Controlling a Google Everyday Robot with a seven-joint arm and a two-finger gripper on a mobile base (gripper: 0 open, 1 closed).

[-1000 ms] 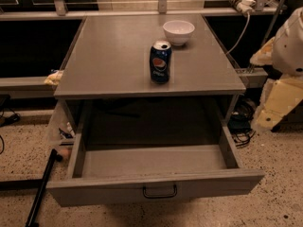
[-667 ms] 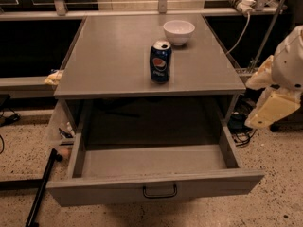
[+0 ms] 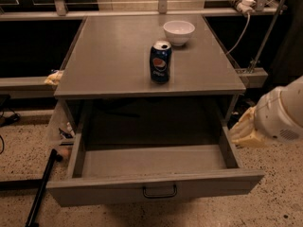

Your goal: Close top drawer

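The top drawer is pulled far out of the grey table. It lies just to the left of the claw, as the camera sees it. The drawer is wide and shallow, and grey inside. Its flat front is lower in the picture than the claw and nearer to the camera. A small black handle sits in the middle of that front, down and to the left of the claw.

The claw is pale yellow. It sits at the end of a fat white arm that comes in from the right edge. The claw is right beside the outside of the drawer's right wall, about half way along it. One cannot tell if it touches the wall. The claw is nearly closed, but one cannot tell if it holds anything.

Up and to the left of the claw, a blue soda can stands upright on the table top. A white bowl sits behind the can, farther from the claw. The two are near each other but apart. Far to the left of the claw, past the drawer, a black stick slants over the speckled floor.
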